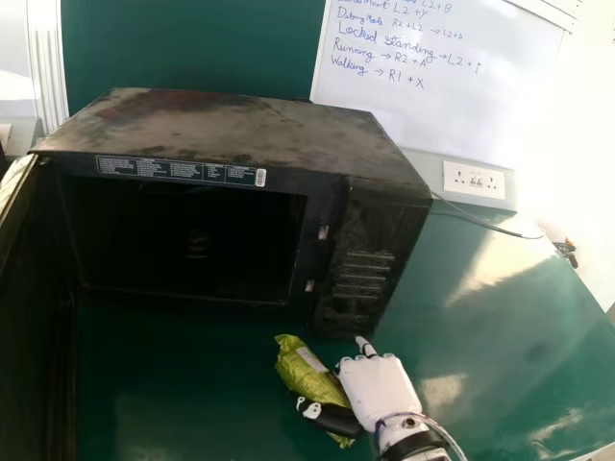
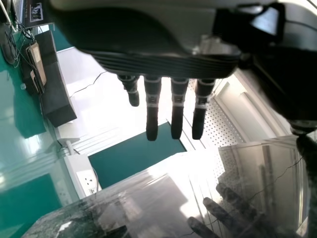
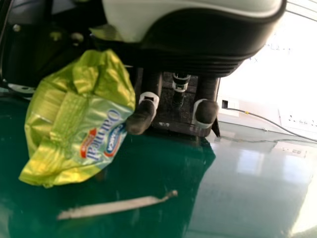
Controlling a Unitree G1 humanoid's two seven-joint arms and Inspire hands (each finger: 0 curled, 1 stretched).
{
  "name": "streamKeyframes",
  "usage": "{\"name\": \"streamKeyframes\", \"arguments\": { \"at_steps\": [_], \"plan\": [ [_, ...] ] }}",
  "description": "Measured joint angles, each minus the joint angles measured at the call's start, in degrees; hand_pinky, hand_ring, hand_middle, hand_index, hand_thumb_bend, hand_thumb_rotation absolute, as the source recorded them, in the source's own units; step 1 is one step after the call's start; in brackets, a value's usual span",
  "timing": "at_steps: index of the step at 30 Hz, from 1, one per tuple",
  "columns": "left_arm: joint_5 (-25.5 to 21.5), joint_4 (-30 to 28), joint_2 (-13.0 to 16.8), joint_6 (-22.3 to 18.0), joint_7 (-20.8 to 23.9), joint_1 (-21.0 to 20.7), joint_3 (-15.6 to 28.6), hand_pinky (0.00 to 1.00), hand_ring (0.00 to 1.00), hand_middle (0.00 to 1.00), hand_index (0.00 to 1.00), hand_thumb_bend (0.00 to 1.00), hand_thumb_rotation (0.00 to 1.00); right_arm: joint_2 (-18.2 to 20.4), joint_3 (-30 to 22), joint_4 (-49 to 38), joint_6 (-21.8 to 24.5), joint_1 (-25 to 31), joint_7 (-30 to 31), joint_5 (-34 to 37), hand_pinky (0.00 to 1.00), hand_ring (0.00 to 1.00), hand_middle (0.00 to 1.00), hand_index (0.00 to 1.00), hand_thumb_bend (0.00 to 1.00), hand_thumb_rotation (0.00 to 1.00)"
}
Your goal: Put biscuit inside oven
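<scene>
while the right hand point(image 1: 380, 389) is seen in front of the oven point(image 1: 231, 125), near its control-panel end, the biscuit packet point(image 1: 312, 375) is held there, tilted, between thumb and fingers. whether the packet's weight is partly borne by the table point(image 1: 173, 413) before the oven cannot be told. the step in hand is judged to be the lift and carry: the packet should be squeezed only gently, lest the biscuit be crushed, and raised above the oven's lower lip before being moved sideways to its opening point(image 1: 183, 240). the outstretched fingertip should be kept off the oven's front frame, and the packet released well within. at the oven's other end, the door point(image 1: 34, 317) is swung open. the left hand point(image 2: 152, 111), fingers straight, is shown in the left wrist view.
</scene>
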Motion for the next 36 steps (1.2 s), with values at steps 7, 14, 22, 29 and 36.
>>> {"name": "streamKeyframes", "arguments": {
  "at_steps": [7, 14, 22, 29, 36],
  "plan": [
    [-3.5, -0.8, 0.4, 1.9, -0.5, 0.9, -1.2, 0.7, 0.77, 0.83, 0.81, 0.92, 0.55, 0.9, -1.9, -1.5, 0.5, 0.0, 1.8, 7.2, 0.0, 0.0, 0.0, 0.08, 0.64, 0.0],
    [-3.4, -0.8, 1.1, 2.6, 0.2, 0.8, -1.2, 0.69, 0.75, 0.83, 0.82, 0.91, 0.58, 2.9, -4.6, -3.1, 2.0, -0.1, 3.9, 19.4, 0.0, 0.0, 0.0, 0.08, 0.63, 0.0],
    [-3.1, -0.3, 1.9, 2.5, 0.5, 0.3, -1.2, 0.63, 0.73, 0.82, 0.81, 0.93, 0.64, 2.3, -5.3, -6.8, 5.2, -2.1, 10.4, 24.7, 0.0, 0.0, 0.0, 0.08, 0.62, 0.0],
    [-2.3, 0.2, 2.2, 2.5, 0.8, -0.4, -0.9, 0.6, 0.73, 0.78, 0.79, 0.93, 0.65, 2.2, -5.3, -9.3, 6.0, -2.4, 12.5, 29.5, 0.0, 0.0, 0.0, 0.08, 0.62, 0.0],
    [-2.2, 0.9, 2.4, 2.3, 0.6, -1.2, -0.9, 0.6, 0.73, 0.79, 0.8, 0.93, 0.63, 2.5, -4.2, -12.4, 6.3, -2.3, 12.7, 31.0, 0.0, 0.0, 0.0, 0.09, 0.61, 0.0]
  ]
}}
